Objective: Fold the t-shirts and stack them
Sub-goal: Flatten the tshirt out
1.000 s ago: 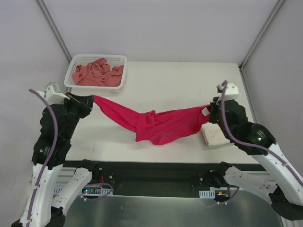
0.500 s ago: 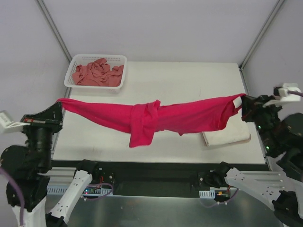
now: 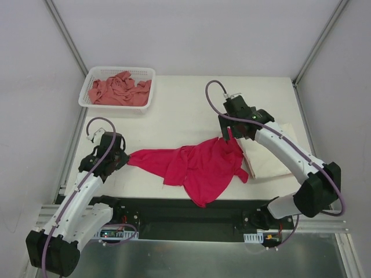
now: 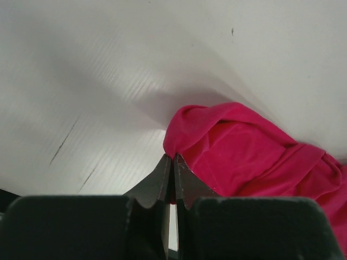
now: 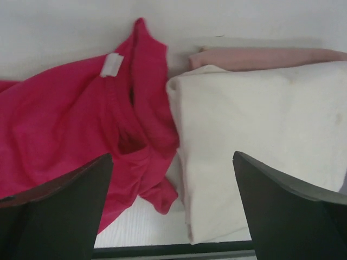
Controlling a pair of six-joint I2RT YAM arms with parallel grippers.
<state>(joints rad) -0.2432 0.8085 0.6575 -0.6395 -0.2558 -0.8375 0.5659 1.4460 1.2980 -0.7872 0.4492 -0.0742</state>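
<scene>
- The magenta t-shirt (image 3: 197, 165) is seen crumpled on the table (image 3: 185, 98), low in the middle of the top view; it is spread from a narrow tip at the left to a wider bunch at the right, and one flap is draped toward the lower edge of the table.
- The left gripper (image 3: 120, 157) is found at the lower left of the top view, at that narrow tip; in the left wrist view its fingers (image 4: 162, 176) are pressed together, and the red cloth (image 4: 244, 146) is bunched out from their tips, so the tip appears to be pinched.
- The right gripper (image 3: 227, 136) is placed right of centre, over the shirt's right end; in the right wrist view its jaws are spread wide, and nothing is held between them.
- A white label (image 5: 111, 65) is shown on the shirt at the upper left of the right wrist view.
- The cream-white t-shirt (image 3: 272, 156) is laid folded at the right of the table, touching the magenta one; a pinkish edge (image 5: 265, 56) is visible along its far side.
- The salmon-pink t-shirt (image 3: 119, 88) is heaped in the white basket (image 3: 87, 88) at the upper left, well apart from both grippers.
</scene>
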